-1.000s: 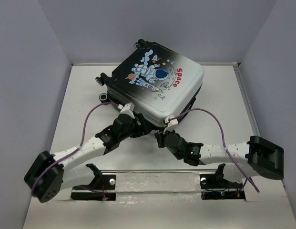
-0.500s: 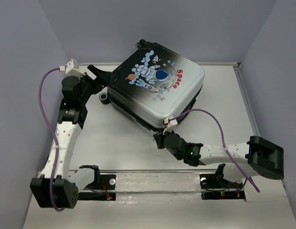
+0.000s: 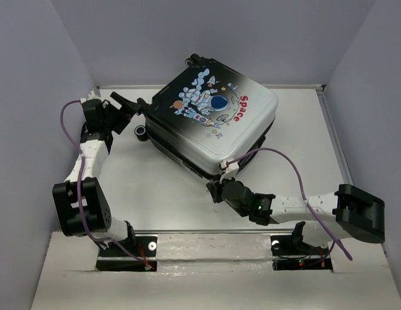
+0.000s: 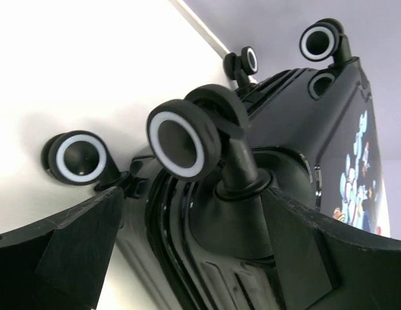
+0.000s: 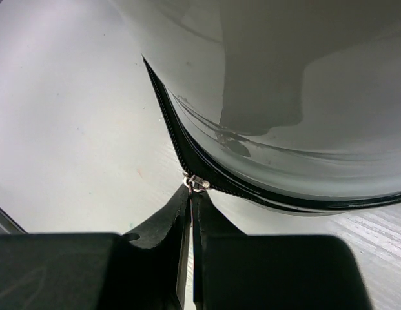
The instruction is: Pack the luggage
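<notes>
The white worktop [image 3: 155, 187] fills the middle of the overhead view, walled in on three sides. The luggage [image 3: 213, 123] lies flat on it in the upper centre of the frame, shell closed, with the astronaut and red "Space" print facing up, its wheeled end toward the upper left and its pale end toward the right.

The left arm [image 3: 84, 161] rises along the left side of the frame. Its tool [image 3: 129, 105] is spread wide just beside the wheeled end, gripping nothing. The right arm [image 3: 297, 208] runs in from the lower right, and its tool [image 3: 214, 189] is at the luggage's lower corner.

In the left wrist view, four black wheels with white rings show. The nearest wheel [image 4: 182, 138] stands between the two spread fingers, and another wheel [image 4: 77, 158] is at the left.

In the right wrist view, the fingers [image 5: 171, 216] are pinched narrow on the small silver zipper pull [image 5: 199, 183], at the dark zip line under the pale shell.
</notes>
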`<action>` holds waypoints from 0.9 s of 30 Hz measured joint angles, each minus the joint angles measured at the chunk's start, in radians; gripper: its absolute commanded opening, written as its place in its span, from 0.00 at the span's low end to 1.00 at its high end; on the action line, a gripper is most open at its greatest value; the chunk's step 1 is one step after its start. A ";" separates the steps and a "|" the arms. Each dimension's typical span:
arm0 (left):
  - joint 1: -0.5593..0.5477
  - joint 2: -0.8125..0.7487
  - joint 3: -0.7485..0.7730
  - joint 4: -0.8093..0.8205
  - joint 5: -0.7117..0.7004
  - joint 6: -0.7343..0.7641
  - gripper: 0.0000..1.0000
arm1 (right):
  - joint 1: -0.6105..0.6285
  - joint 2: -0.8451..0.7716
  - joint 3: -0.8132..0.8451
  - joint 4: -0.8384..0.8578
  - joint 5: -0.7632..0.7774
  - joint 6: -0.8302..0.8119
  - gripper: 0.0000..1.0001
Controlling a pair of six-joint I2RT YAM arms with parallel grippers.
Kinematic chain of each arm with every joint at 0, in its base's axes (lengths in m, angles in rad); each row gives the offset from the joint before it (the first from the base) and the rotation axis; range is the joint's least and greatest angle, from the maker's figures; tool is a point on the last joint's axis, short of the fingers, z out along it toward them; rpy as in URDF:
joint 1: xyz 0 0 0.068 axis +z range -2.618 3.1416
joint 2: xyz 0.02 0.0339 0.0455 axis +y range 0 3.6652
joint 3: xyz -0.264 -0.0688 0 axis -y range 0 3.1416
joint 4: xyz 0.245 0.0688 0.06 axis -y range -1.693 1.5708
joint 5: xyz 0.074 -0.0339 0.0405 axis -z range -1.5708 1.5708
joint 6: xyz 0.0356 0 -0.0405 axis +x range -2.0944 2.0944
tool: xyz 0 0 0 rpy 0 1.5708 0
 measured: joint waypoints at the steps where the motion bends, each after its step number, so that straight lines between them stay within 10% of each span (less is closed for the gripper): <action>1: 0.000 0.005 0.006 0.008 0.007 -0.006 0.99 | 0.000 0.002 0.000 0.002 -0.003 0.000 0.07; 27: -0.045 0.321 0.216 0.128 0.064 -0.215 0.92 | 0.000 0.004 -0.008 0.016 -0.029 0.000 0.07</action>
